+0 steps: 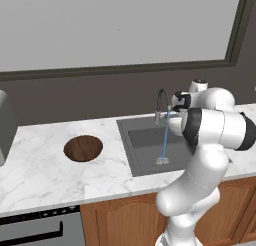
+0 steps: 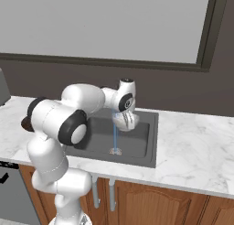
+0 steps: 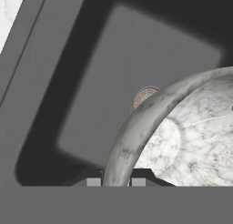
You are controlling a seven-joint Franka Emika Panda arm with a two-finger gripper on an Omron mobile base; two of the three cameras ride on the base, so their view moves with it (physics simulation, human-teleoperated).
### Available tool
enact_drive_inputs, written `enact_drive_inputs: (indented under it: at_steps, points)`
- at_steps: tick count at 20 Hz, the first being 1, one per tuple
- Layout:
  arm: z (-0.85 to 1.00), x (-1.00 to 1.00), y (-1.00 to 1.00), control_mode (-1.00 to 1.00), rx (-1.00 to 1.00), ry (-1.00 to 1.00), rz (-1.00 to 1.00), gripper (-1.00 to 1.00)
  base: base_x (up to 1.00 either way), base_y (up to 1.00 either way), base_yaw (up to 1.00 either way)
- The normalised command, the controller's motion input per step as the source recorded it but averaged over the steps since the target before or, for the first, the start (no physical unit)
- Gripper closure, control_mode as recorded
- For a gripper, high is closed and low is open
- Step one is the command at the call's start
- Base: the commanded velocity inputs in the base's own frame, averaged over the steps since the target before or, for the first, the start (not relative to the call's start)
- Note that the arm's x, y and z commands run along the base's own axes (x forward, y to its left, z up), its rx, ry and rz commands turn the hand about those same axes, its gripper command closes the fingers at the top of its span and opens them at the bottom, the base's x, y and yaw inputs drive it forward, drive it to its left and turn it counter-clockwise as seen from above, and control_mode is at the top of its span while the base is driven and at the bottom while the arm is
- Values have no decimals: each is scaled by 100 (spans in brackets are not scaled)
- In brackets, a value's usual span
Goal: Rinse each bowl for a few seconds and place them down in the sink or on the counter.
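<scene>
Holding the pale grey-white round bowl [image 3: 182, 136] by its rim, the two-finger gripper [image 3: 116, 181] hangs over the dark grey rectangular sink [image 1: 145, 137]. Its fingers are closed tight on the rim, one on each side. Thin blue water [image 1: 165, 135] runs down from the thin arched dark faucet [image 1: 161, 102] to the round drain [image 3: 145, 95]. The bowl sits just beside the water, a little to the side of it. I think this is the rinse step for this bowl. Next, the bowl needs to slide under the water for a bit, then go down in the sink or on the white marble counter [image 1: 45, 165]. The dark brown wooden round bowl [image 1: 83, 148] waits on that counter, well apart from the sink.
</scene>
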Motion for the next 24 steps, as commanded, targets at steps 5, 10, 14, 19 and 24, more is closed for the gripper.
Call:
enact_drive_inputs:
  at_steps: [5, 10, 14, 19, 24]
  points:
    - [4, 0, -47, -100, 0, 5, -6, 100, 0, 0, 0]
    - [10, 0, -47, -100, 0, 3, -7, 100, 0, 0, 0]
    - [10, 0, -48, -100, 0, 1, -8, 100, 0, 0, 0]
    - [3, 0, -40, -100, 0, 0, -6, 100, 0, 0, 0]
    - [0, 0, -37, -100, 0, 0, -6, 100, 0, 0, 0]
